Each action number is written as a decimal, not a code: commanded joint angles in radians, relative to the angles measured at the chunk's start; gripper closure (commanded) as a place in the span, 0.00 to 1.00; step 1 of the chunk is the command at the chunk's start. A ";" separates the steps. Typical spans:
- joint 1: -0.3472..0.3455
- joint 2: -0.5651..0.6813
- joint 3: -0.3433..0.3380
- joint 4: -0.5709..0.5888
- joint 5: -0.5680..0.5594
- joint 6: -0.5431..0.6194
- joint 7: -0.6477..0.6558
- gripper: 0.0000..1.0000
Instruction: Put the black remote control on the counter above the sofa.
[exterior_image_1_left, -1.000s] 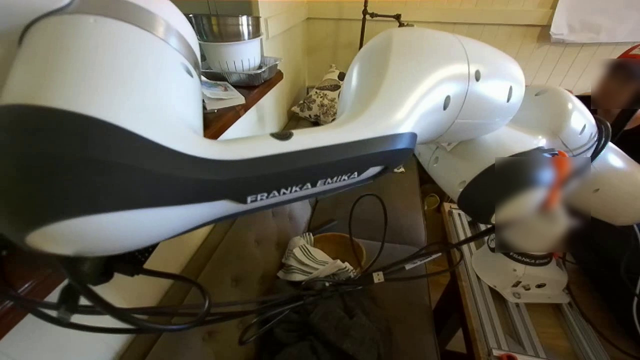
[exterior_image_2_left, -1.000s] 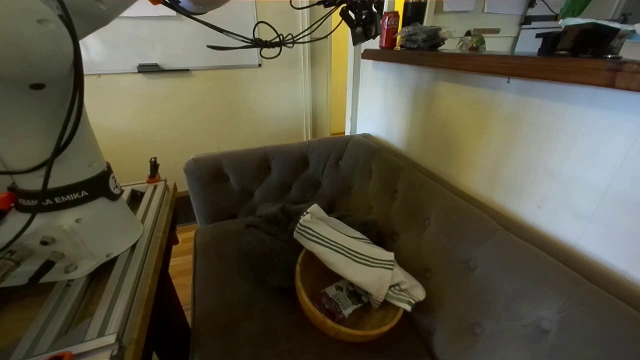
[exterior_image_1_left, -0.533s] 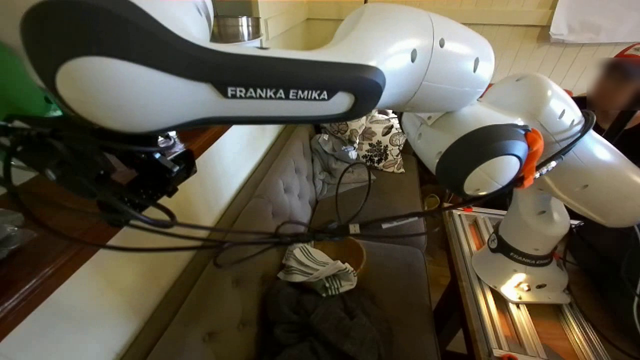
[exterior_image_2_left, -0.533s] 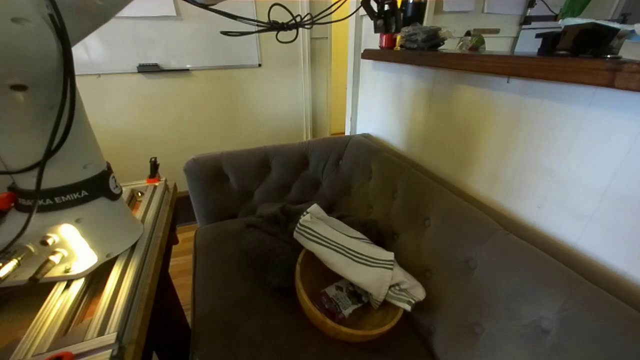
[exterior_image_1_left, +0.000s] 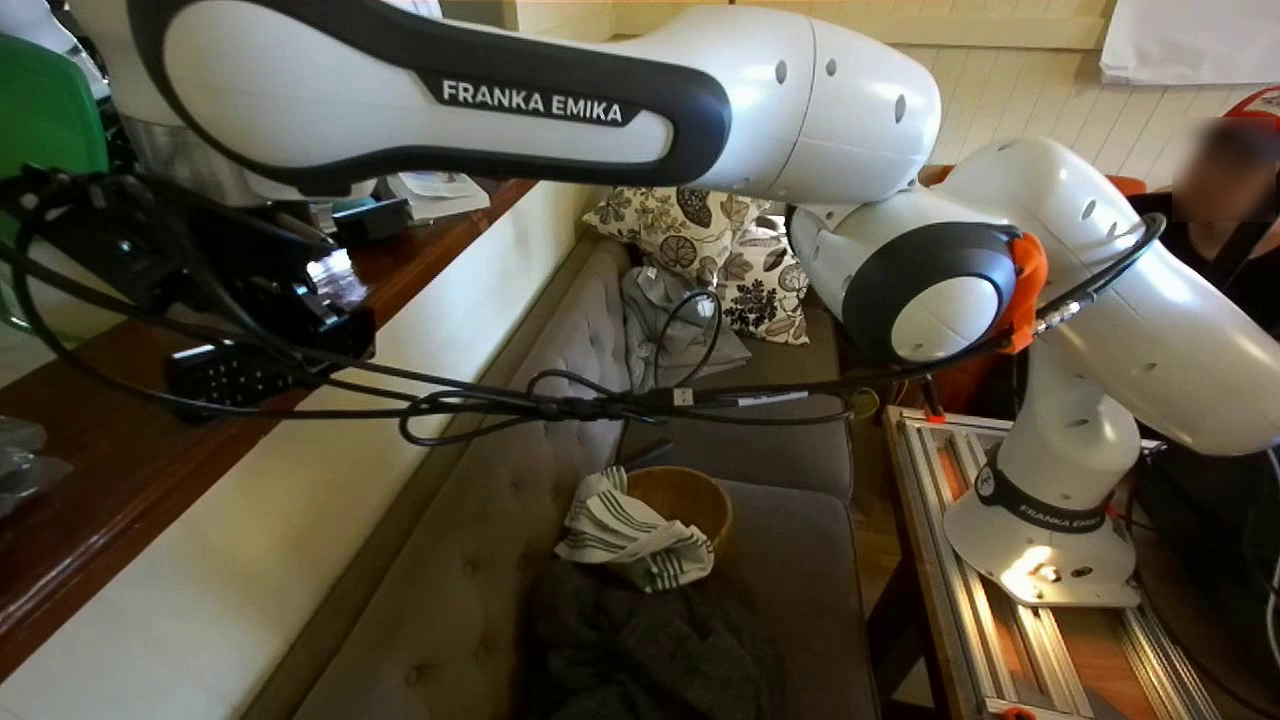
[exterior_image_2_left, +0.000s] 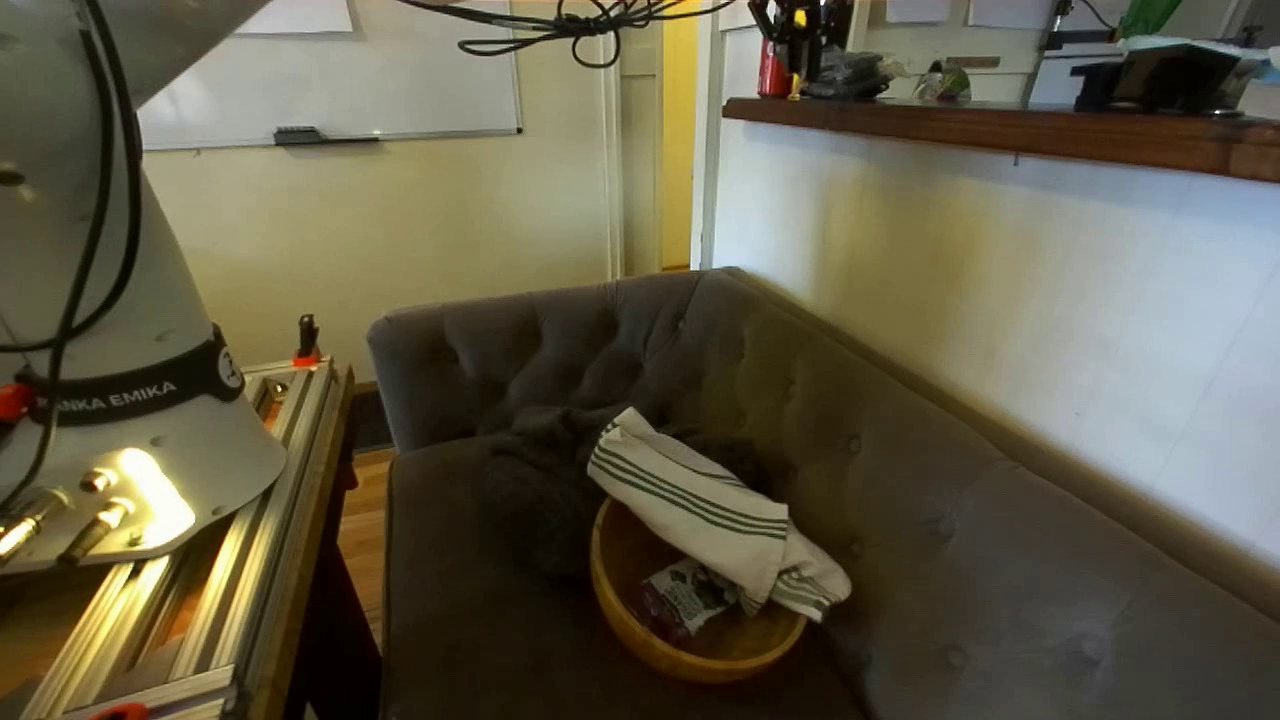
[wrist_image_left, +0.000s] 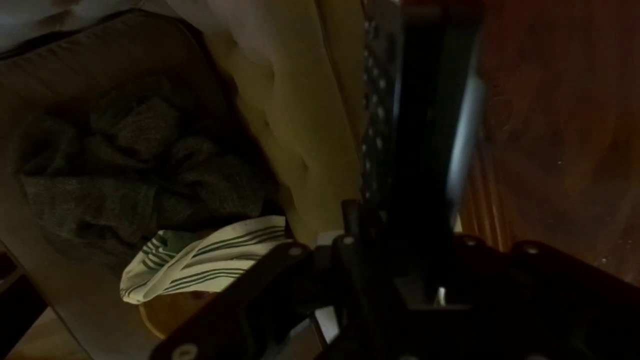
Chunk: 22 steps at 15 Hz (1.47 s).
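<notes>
Gripping the black remote control (wrist_image_left: 422, 125), the end effector (wrist_image_left: 402, 230) is at the table (exterior_image_1_left: 150, 465), the glossy reddish-brown ledge above the sofa (exterior_image_2_left: 940, 440). In the wrist view the remote stands up from the closed jaws, its dotted button face toward the sofa side and the table's wood to the right.

In an exterior view the remote shows against the table near its front edge, buttons facing the camera; a second ago the forearm (exterior_image_1_left: 560, 140) hid most of it. That forearm now sits higher, so the floral pillows (exterior_image_1_left: 690, 230) and the grey cloth (exterior_image_1_left: 645, 310) beside them have come into sight, where before only part of one pillow showed.

In an exterior view the end effector has shifted rightward: it stood just left of the red can (exterior_image_2_left: 770, 75), and now overlaps the can's right side and part of the dark plastic bag (exterior_image_2_left: 860, 78). The cable bundle (exterior_image_2_left: 578, 22) has gone right and up with it. I cannot tell whether the remote touches the table.

A bright patch now lights the arm's base (exterior_image_2_left: 200, 460), dull a second ago. On the sofa, the wooden bowl (exterior_image_2_left: 690, 665), its packet (exterior_image_2_left: 690, 595) and the striped towel (exterior_image_2_left: 690, 490) have stayed put.
</notes>
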 joint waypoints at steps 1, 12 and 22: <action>0.001 -0.006 0.001 -0.010 0.002 0.003 0.002 0.92; -0.031 0.072 -0.004 -0.013 0.005 0.552 -0.020 0.92; -0.055 0.106 -0.019 -0.033 0.011 0.772 -0.204 0.92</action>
